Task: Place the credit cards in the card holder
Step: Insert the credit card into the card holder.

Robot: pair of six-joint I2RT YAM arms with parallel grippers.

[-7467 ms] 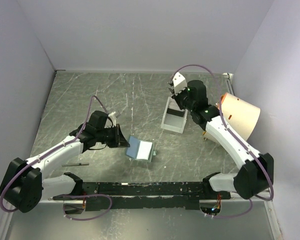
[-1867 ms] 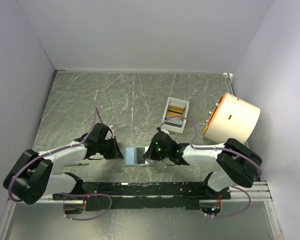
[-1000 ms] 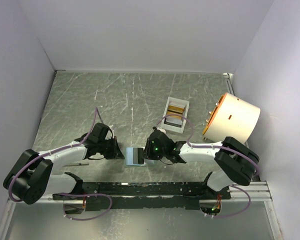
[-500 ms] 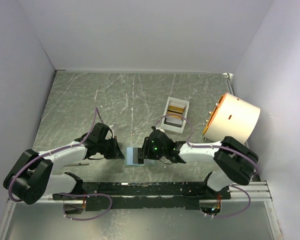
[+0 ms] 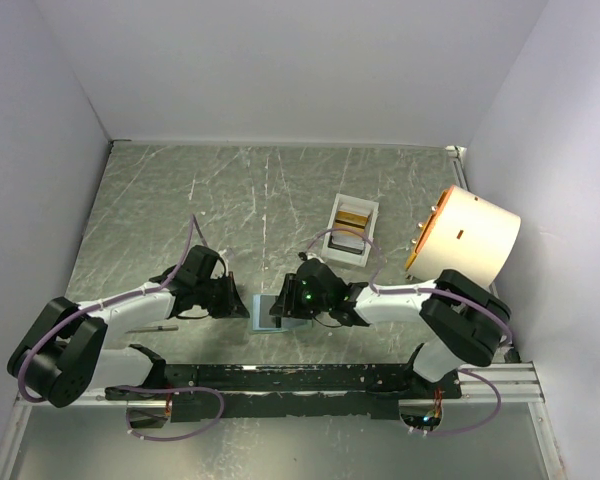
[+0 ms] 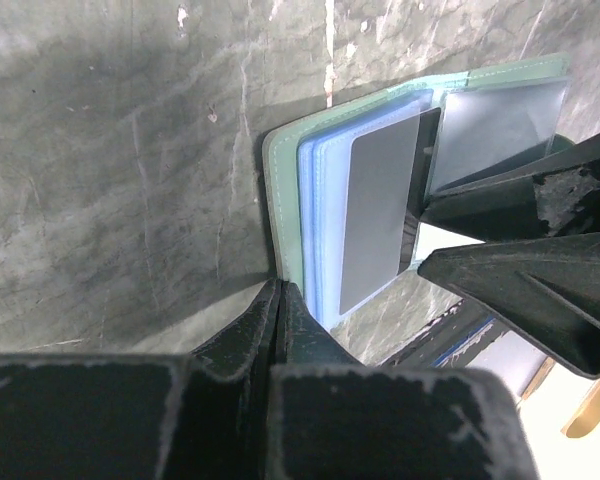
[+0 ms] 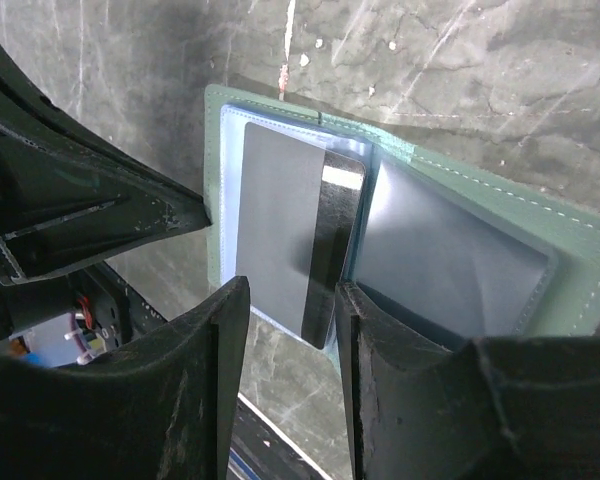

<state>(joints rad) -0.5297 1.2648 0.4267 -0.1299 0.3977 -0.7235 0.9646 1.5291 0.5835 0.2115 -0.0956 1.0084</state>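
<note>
The holder (image 5: 263, 312) lies open on the table (image 5: 180, 200), close to the near edge, between the two grippers. Its green cover faces down and its pale blue sleeves face up. The left gripper (image 5: 243, 306) is clenched, and as far as the wrist view lets me judge, its tips (image 6: 280, 295) pinch the holder's (image 6: 290, 190) left edge. The right gripper (image 5: 280, 309) comes in low from the other side with its fingers apart, gripping nothing. From its wrist camera the gap between the fingertips (image 7: 290, 288) frames a dark card (image 7: 280, 230). That card lies flat on the left half of the holder (image 7: 460, 250), partly tucked into a sleeve. The left wrist view shows the same card (image 6: 380, 220) on top of the blue pages. Farther back and to the right sits a white tray (image 5: 359, 200), well apart from the holder. In it are a gold card (image 5: 353, 215) and another dark one (image 5: 346, 243).
</note>
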